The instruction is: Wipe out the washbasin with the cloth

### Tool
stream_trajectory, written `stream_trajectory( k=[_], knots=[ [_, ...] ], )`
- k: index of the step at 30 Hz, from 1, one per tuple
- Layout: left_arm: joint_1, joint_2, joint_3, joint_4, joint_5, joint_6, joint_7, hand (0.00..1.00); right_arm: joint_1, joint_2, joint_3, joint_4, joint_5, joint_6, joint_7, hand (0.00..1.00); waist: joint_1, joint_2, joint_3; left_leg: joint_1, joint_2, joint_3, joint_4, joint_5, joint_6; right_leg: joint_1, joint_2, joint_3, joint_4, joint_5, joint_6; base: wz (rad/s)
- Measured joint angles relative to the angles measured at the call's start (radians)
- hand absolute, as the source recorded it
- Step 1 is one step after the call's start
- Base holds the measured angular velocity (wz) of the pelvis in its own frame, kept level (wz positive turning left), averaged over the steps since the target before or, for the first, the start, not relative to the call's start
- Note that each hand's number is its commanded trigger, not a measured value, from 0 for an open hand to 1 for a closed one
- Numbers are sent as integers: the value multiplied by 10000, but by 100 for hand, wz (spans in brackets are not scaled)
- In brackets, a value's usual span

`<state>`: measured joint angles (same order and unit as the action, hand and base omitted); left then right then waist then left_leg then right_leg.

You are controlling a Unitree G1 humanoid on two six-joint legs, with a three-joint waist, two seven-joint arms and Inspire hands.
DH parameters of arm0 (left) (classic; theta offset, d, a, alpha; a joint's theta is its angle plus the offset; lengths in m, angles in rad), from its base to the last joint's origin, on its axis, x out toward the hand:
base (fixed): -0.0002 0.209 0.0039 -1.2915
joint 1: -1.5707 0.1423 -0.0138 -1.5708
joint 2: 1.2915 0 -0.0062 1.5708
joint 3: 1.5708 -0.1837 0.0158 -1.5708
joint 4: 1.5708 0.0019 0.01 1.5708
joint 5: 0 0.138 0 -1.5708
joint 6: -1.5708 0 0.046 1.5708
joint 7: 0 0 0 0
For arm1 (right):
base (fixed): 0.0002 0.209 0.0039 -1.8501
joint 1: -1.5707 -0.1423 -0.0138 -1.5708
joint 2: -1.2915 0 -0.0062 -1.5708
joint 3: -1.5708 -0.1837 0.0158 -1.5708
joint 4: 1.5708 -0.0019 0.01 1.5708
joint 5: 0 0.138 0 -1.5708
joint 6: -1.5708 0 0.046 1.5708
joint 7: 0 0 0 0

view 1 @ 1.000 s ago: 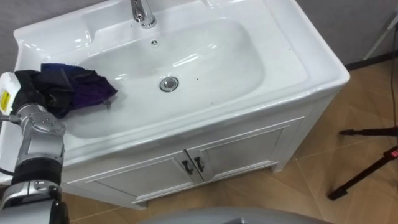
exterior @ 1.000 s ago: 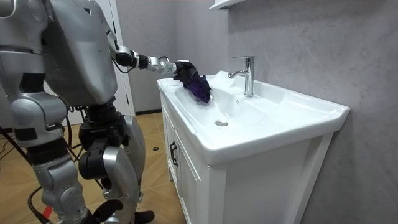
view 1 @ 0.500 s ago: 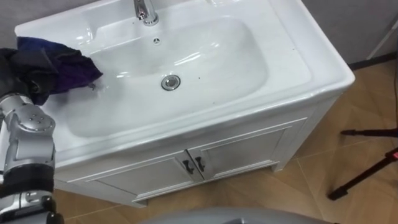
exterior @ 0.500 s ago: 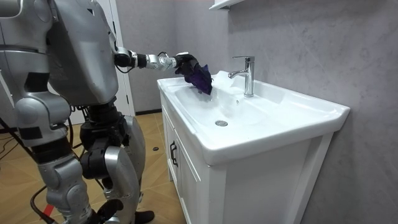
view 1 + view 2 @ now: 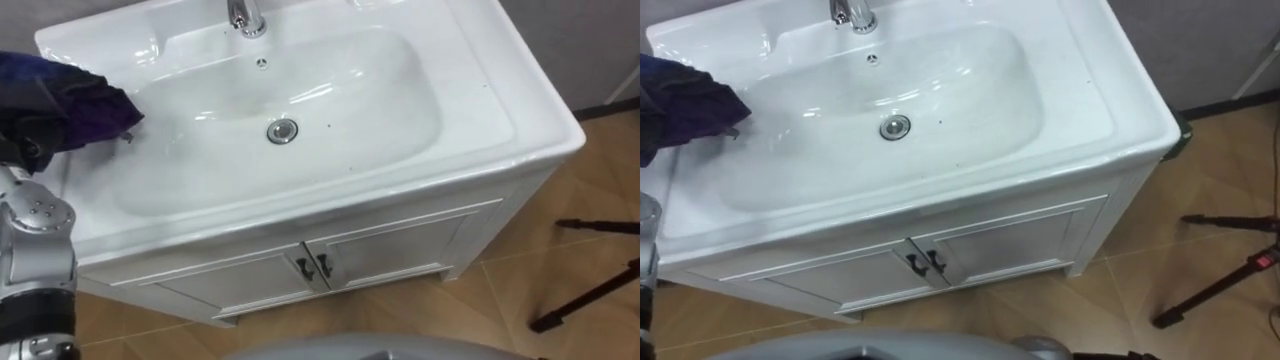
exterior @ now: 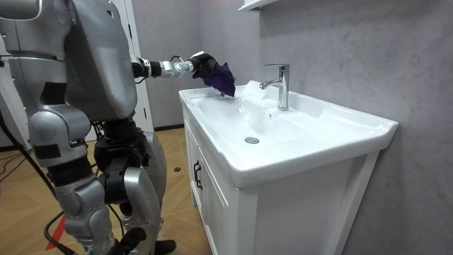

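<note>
our left hand (image 5: 28, 135), clamped on the purple cloth (image 5: 85, 100), hangs at the left rim of the basin (image 5: 480, 110); the bowl's length runs rightward from it, past the drain (image 5: 283, 129).

Camera placement.
Eye views looked down closely on the basin (image 5: 480, 100); room view stood aside, sharing it.

White basin (image 5: 480, 90) and cabinet (image 5: 400, 235), dark purple cloth (image 5: 90, 108), chrome tap (image 5: 247, 15), tan wood-grain floor (image 5: 560, 290).

no legible text, labels, numbers or signs on basin (image 5: 480, 105) or cabinet (image 5: 400, 240)
</note>
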<state>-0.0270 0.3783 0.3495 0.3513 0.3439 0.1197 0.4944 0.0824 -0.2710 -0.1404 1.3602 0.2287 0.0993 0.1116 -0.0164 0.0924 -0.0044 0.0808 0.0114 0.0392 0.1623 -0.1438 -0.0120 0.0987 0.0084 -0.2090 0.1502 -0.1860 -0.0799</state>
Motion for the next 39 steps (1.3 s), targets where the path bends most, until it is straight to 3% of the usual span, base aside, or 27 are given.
stream_trajectory(
  k=[8,10,18,32,39],
  knots=[
    [32,-2,529,42,-126,-184,179,100,137,97,30,132,-55,3,-25,0,278,-110,-19,36,-38,47,-3,0,0,2,-36,74,19,-22,37,-2],
    [269,-4,765,47,-302,-184,257,100,175,116,31,167,-14,21,-56,0,299,-132,-27,52,-40,76,-3,0,0,8,-38,104,16,-23,38,-2],
    [476,-3,812,643,-658,-180,366,100,306,114,3,154,-12,66,-147,0,497,-161,-13,104,-50,121,-9,-2,2,52,-48,110,30,-56,75,2],
    [673,-6,810,640,-778,-169,462,100,367,114,6,-9,-18,243,-138,0,485,-166,-37,104,-73,122,-13,-2,3,64,-74,54,41,-66,96,0],
    [680,-137,781,633,-754,-169,463,100,477,113,15,-23,-39,192,-102,0,338,-14,9,126,-78,73,-14,-3,3,98,-84,14,36,-64,93,0]
  ],
)
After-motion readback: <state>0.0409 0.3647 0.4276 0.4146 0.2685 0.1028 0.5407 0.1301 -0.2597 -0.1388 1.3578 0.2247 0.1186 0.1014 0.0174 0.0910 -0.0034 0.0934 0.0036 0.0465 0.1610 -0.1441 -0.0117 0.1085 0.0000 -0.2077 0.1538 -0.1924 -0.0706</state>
